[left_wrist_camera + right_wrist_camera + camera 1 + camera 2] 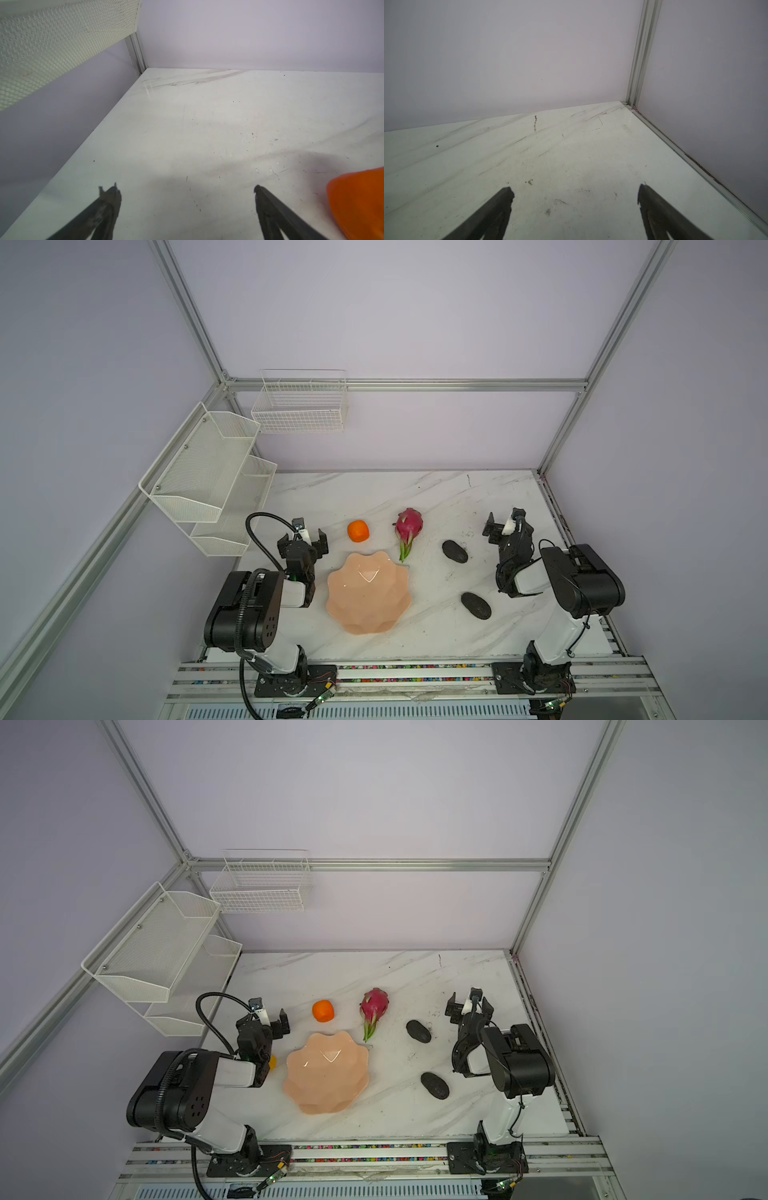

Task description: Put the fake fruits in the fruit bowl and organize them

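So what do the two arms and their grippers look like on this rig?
The left arm and right arm pair black rounded joint housings with white links. A ribbed black hose loops over the left one; thinner black wires trail the right. The left gripper and right gripper are black with dark, tapering fingers.

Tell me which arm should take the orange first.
Left. The left hand is open close beside the orange, with nothing between them. The right hand, also open, is farther off, beyond the dragon fruit.

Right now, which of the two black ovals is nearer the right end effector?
The rear black oval, right of the dragon fruit; the front black oval sits farther away.
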### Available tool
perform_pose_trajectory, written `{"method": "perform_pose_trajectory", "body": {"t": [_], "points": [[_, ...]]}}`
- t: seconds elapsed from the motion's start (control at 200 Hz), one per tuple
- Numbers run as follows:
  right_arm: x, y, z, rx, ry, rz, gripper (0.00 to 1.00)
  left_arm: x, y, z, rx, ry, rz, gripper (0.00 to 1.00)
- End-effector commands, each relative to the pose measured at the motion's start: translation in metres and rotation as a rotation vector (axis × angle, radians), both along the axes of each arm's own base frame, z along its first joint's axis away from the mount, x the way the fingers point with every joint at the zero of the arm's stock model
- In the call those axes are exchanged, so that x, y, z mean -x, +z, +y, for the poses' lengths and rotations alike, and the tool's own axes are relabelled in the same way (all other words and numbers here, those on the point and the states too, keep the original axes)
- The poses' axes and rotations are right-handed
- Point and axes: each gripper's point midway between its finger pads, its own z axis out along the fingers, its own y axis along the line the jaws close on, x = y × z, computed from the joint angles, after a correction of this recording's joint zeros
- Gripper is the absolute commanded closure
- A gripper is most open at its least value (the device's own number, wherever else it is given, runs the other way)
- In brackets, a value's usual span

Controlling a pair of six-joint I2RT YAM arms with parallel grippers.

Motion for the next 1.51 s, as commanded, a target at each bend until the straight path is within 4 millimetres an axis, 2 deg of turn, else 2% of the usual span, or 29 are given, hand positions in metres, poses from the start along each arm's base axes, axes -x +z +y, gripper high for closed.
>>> {"method": "perform_pose_trajectory", "body": {"t": [0.0,0.165,0.225,0.275,0.29,0.34,0.385,0.465,0.54,0.595,0.6,0.625,0.7,0.765,0.82,0.885,0.975,1.025,1.04,1.055,1.1,1.18,1.295,1.405,1.5], "points": [[-0.001,0.009,0.003,0.012,0.010,-0.033,0.03,-0.005,0.010,-0.004,-0.015,-0.018,-0.033,0.00],[0.000,0.011,0.003,0.005,0.006,-0.042,0.03,-0.002,0.011,0.001,-0.012,0.014,-0.040,0.00],[0.010,0.015,-0.014,-0.040,-0.068,-0.076,0.03,0.008,0.015,0.019,0.015,0.128,-0.082,0.00],[0.023,0.024,-0.035,-0.108,-0.109,-0.122,0.03,0.011,0.017,0.017,0.016,0.104,-0.097,0.00],[0.025,0.024,-0.036,-0.115,-0.103,-0.124,0.03,0.011,0.017,0.015,0.014,0.094,-0.095,0.00],[0.032,0.032,-0.034,-0.108,-0.082,-0.168,0.03,0.005,0.013,0.005,-0.001,0.028,-0.072,0.00],[0.029,0.032,-0.025,-0.081,-0.026,-0.154,0.03,-0.004,0.012,-0.007,-0.031,-0.050,-0.050,0.00],[0.022,0.032,-0.005,-0.025,0.029,-0.134,0.03,0.000,0.014,-0.003,-0.027,-0.013,-0.054,0.00],[0.038,0.054,-0.007,-0.022,-0.028,-0.193,0.03,0.010,0.030,-0.001,-0.039,0.016,-0.106,0.00],[0.052,0.075,-0.003,-0.021,-0.027,-0.223,0.03,0.019,0.041,-0.008,-0.069,0.004,-0.121,0.00],[0.052,0.075,-0.003,-0.021,-0.027,-0.223,0.03,0.020,0.047,-0.009,-0.069,0.003,-0.135,0.00],[0.054,0.085,-0.001,-0.047,-0.035,-0.223,0.03,0.022,0.057,-0.017,-0.090,-0.023,-0.147,0.00],[0.044,0.099,0.009,-0.136,0.005,-0.134,0.03,0.023,0.078,-0.046,-0.147,-0.072,-0.123,0.00],[0.037,0.114,0.037,-0.172,0.140,-0.077,0.03,0.018,0.095,-0.079,-0.161,-0.154,-0.077,0.00],[0.038,0.123,0.060,-0.192,0.227,-0.042,0.03,0.015,0.113,-0.100,-0.140,-0.185,-0.071,0.00],[0.044,0.127,0.091,-0.205,0.342,0.014,0.03,0.009,0.128,-0.134,-0.091,-0.290,-0.061,0.00],[0.061,0.125,0.129,-0.231,0.498,0.062,0.03,-0.005,0.130,-0.191,0.027,-0.473,0.016,0.00],[0.072,0.123,0.140,-0.242,0.554,0.062,0.03,-0.011,0.125,-0.228,0.073,-0.574,0.079,0.00],[0.075,0.123,0.142,-0.247,0.564,0.056,0.03,-0.012,0.127,-0.239,0.083,-0.599,0.087,0.00],[0.079,0.122,0.143,-0.253,0.573,0.048,0.03,-0.015,0.117,-0.250,0.083,-0.617,0.121,0.00],[0.089,0.128,0.144,-0.265,0.601,-0.013,0.03,-0.018,0.113,-0.279,0.081,-0.669,0.153,0.00],[0.102,0.130,0.138,-0.262,0.606,-0.082,0.03,-0.023,0.107,-0.315,0.070,-0.718,0.168,0.00],[0.118,0.122,0.130,-0.279,0.604,-0.156,0.03,-0.040,0.092,-0.331,0.083,-0.672,0.242,0.00],[0.126,0.136,0.138,-0.285,0.671,-0.189,0.03,-0.044,0.081,-0.336,0.071,-0.623,0.292,0.00],[0.128,0.137,0.138,-0.299,0.675,-0.209,0.03,-0.043,0.070,-0.341,0.063,-0.614,0.318,0.00]]}}
